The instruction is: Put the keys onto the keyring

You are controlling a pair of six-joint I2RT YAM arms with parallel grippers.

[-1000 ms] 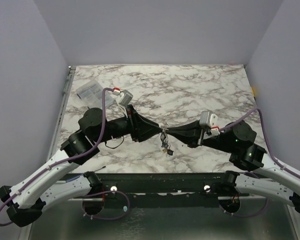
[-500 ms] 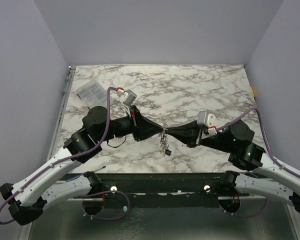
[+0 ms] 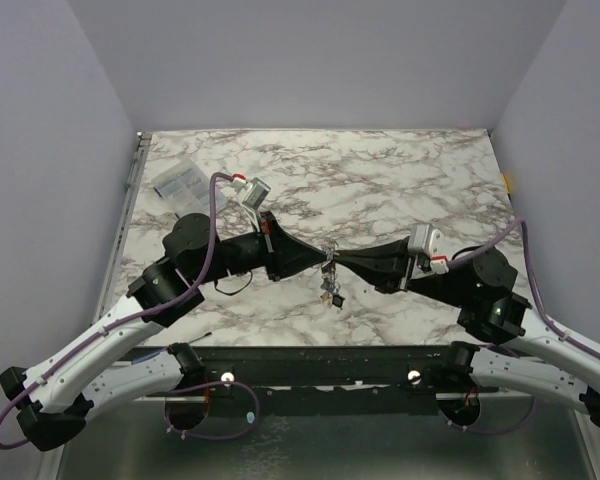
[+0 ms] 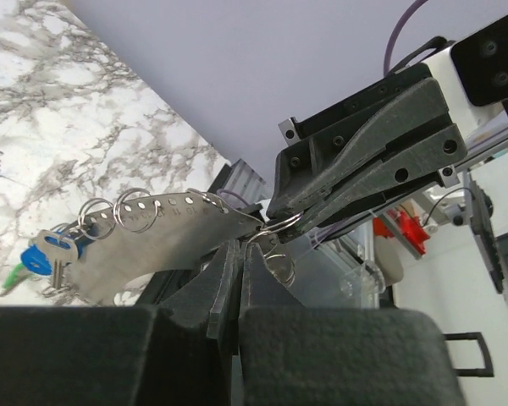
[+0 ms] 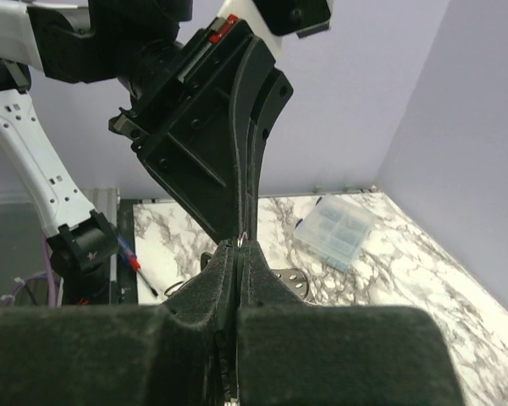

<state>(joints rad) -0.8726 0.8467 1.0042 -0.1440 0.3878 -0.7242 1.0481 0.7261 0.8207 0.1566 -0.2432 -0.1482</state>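
Note:
My left gripper (image 3: 319, 262) and right gripper (image 3: 337, 262) meet tip to tip above the middle of the marble table (image 3: 400, 190). In the left wrist view the left gripper (image 4: 240, 246) is shut on the end of the keyring (image 4: 165, 224), a perforated metal plate carrying several wire rings. A blue key (image 4: 46, 249) and a green key (image 4: 13, 276) hang at its far end. The right gripper (image 4: 277, 222) pinches a small wire ring (image 4: 281, 222) at the plate's tip. In the right wrist view the right gripper (image 5: 241, 243) is shut. The keys (image 3: 330, 291) dangle below both tips.
A clear plastic compartment box (image 3: 180, 183) lies at the table's far left; it also shows in the right wrist view (image 5: 334, 228). A red and blue screwdriver (image 5: 135, 263) lies near the left arm's base. A metal rail (image 3: 310, 360) runs along the near edge.
Both grippers keep their hold and stay joined at the centre. The right wrist has barely moved, and the hanging keys have swung a little.

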